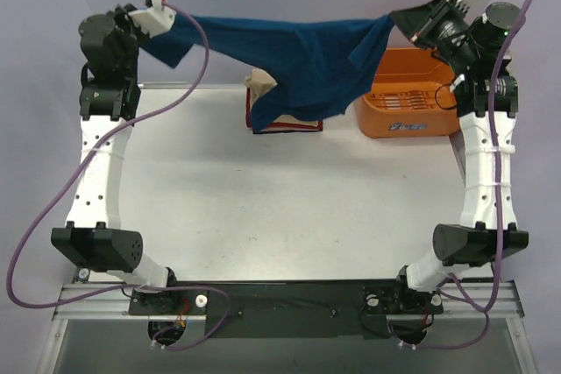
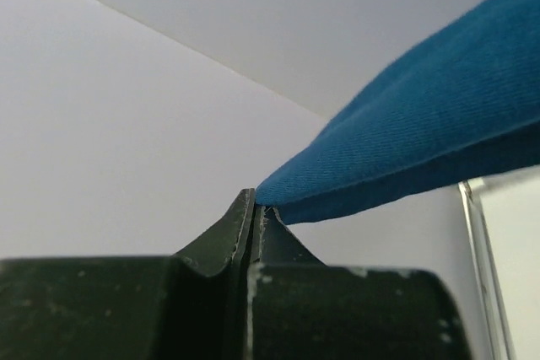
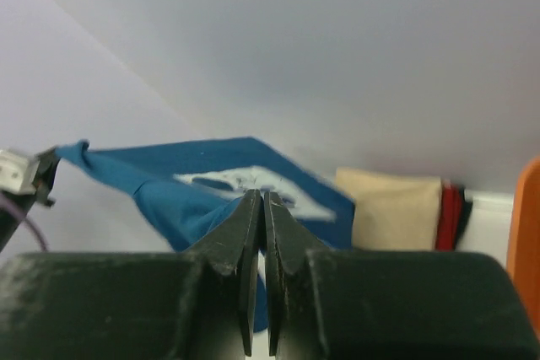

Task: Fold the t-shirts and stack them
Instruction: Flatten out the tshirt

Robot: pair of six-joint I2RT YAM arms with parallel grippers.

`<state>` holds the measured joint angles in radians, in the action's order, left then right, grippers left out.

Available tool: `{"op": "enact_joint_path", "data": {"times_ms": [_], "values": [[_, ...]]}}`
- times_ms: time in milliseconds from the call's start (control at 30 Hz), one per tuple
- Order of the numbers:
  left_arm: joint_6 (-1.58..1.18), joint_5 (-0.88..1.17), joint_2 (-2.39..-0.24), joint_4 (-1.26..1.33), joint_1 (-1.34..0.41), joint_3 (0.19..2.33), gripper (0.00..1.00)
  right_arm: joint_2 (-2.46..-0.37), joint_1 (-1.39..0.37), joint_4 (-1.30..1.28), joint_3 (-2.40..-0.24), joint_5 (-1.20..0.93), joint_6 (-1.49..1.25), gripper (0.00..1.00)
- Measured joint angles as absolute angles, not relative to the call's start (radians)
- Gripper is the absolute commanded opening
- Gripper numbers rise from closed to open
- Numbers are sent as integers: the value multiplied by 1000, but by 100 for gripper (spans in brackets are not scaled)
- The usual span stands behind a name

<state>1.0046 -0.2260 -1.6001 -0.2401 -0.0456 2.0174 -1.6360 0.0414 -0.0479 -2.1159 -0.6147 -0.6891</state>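
The dark blue t-shirt (image 1: 298, 59) hangs stretched in the air between my two raised grippers, above the back of the table. My left gripper (image 1: 171, 28) is shut on one corner of it; in the left wrist view the cloth (image 2: 422, 141) runs off from the closed jaw tips (image 2: 256, 202). My right gripper (image 1: 394, 22) is shut on the other end; in the right wrist view the shirt's pale print (image 3: 253, 181) shows just beyond the tips (image 3: 260, 200). Folded shirts lie stacked below: beige (image 1: 259, 83), with a red and dark one (image 1: 289, 125) at the bottom.
An orange plastic tub (image 1: 408, 102) stands at the back right of the table, under my right gripper. The folded stack also shows in the right wrist view, beige (image 3: 395, 208) beside red (image 3: 449, 217). The white table (image 1: 280, 208) stretches toward the arm bases.
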Motion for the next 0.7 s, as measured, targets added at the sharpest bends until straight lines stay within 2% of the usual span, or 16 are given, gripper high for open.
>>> {"op": "enact_joint_path", "data": {"times_ms": [100, 200, 400, 567, 700], "values": [[1033, -215, -1525, -239, -30, 1807, 0, -1530, 40, -146, -1958, -676, -597, 0], [1043, -205, -1528, -283, -10, 1784, 0, -1501, 40, -233, -1959, -706, -577, 0], [1010, -173, -1578, -533, 51, 2215, 0, -1451, 12, -298, -2136, -803, -604, 0], [1077, -171, -1388, -620, 62, 2252, 0, -1248, 14, -360, -2133, -835, -600, 0], [1130, -187, -1328, -668, 62, 2292, 0, -1155, 14, -379, -2181, -859, -601, 0]]}}
